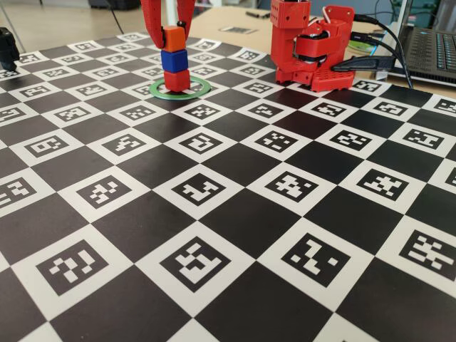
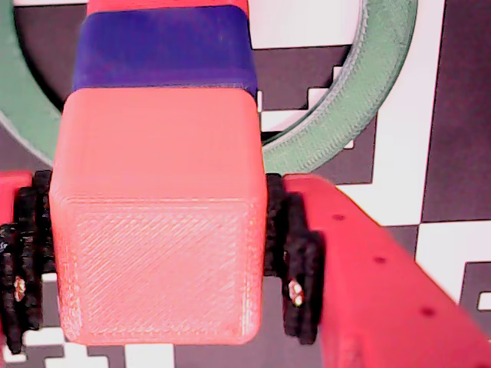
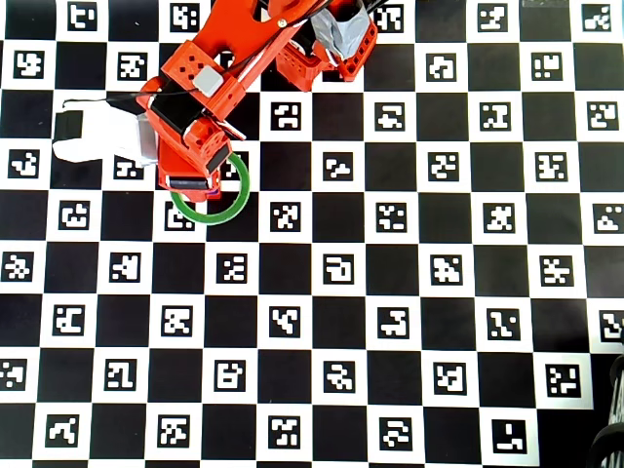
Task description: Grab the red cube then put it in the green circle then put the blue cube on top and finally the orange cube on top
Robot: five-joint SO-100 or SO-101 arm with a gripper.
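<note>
- a checkerboard mat [image 1: 235,235] of black squares and white squares printed with black coded markers covers the work surface in the fixed view, and fills the overhead view.
- beyond its far edge lies a light wooden tabletop [image 1: 235,18].
- an open dark laptop [image 1: 431,50] sits at the right edge, black cables [image 1: 388,39] just beside it.
- the light is even and bright.

Three cubes in all, stacked in the fixed view: one red cube [image 1: 177,80], one blue cube [image 1: 173,60], one orange cube [image 1: 174,39]. One green circle [image 1: 200,89] around the stack's base. One red arm base [image 1: 313,50]. One laptop [image 1: 433,46] at the right edge.
</note>
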